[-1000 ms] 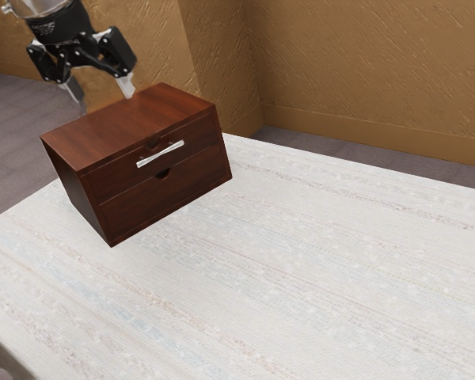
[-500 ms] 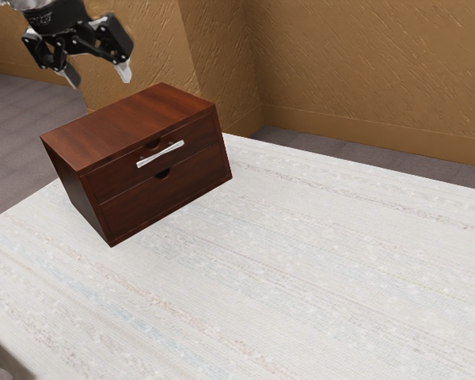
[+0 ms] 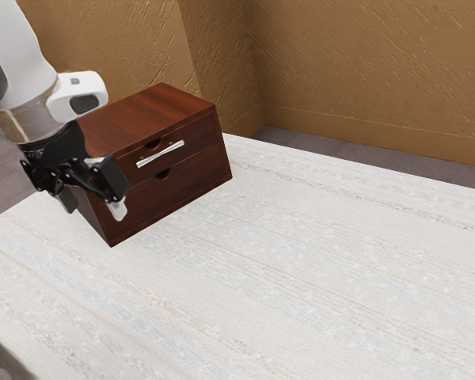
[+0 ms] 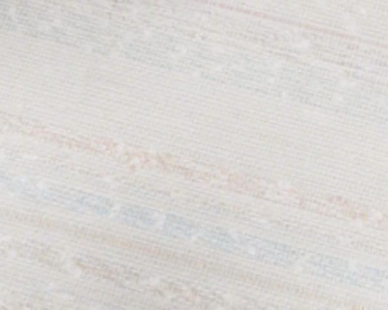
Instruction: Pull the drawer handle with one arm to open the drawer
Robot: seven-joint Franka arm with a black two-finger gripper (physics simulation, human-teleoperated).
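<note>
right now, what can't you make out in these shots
- Left end of the cabinet: exterior view, covered by the arm and the gripper.
- Inside of the top drawer: exterior view, behind its front, where the handle sits.
- Upper arm: cut off by the exterior view's left and top edges.
- Whether the gripper touches the table: the exterior view's angle doesn't settle it.
</note>
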